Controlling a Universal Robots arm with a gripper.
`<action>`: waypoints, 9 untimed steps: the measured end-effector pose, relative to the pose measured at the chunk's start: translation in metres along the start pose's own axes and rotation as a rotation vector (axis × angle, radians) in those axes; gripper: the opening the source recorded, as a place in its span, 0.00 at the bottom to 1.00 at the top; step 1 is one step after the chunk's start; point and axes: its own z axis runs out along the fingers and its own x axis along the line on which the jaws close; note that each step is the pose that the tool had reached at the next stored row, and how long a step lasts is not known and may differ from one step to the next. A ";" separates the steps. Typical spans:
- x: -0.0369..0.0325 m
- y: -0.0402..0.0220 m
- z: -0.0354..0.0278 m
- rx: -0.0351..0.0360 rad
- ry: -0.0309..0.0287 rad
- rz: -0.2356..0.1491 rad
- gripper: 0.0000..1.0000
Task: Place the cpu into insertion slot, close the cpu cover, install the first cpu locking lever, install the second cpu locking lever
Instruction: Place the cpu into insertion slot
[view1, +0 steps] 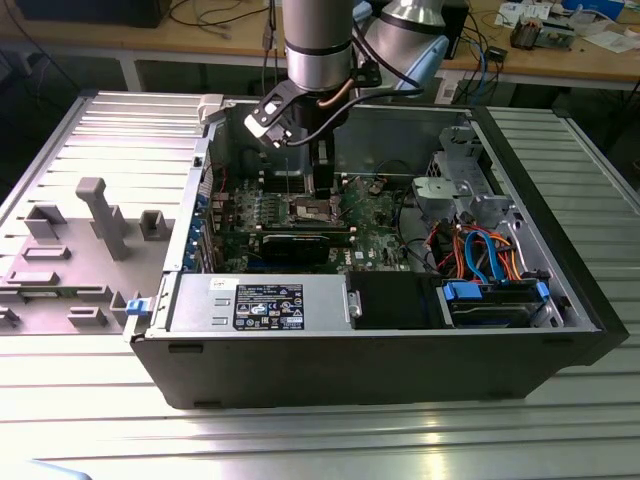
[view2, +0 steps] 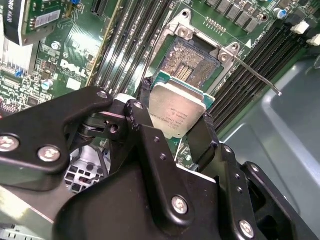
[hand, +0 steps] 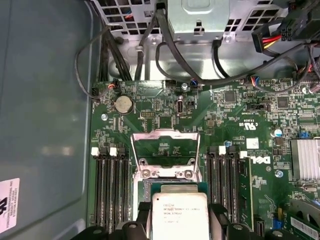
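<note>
- The cpu (view2: 177, 112) is clamped in the gripper (view2: 175, 114), silver-grey top up and a thin green edge showing round it; in the first wrist view it (hand: 179, 215) sits between the black fingers.
- The jaws are closed on two opposite edges of the chip, open only as wide as the chip itself; one of the fingers (view2: 204, 134) presses its side.
- Just beyond the chip lies the insertion slot (view2: 192, 62), its dark field of contacts bare. The chip overlaps the slot's near edge; whether it touches cannot be told.
- The cpu cover (hand: 165, 133) is swung up and back from the slot, and green board shows through its window.
- A thin locking lever (view2: 255, 75) stands out sideways from the slot, unlatched.
- Long black memory slots (hand: 110, 190) flank the socket on both sides.
- Farther along the circuit board (hand: 235, 120) sits a coin battery (hand: 122, 104).
- In the exterior view the arm (view1: 318, 50) reaches straight down into the open computer case (view1: 370, 350), which lies on a ridged grey table (view1: 110, 130).
</note>
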 end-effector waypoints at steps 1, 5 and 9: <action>0.0005 -0.0003 0.0022 -0.0001 0.0000 0.000 0.55; 0.0016 -0.0012 0.0094 0.0000 0.0000 0.000 0.55; 0.0032 -0.0029 0.0134 -0.0042 0.0001 -0.001 0.55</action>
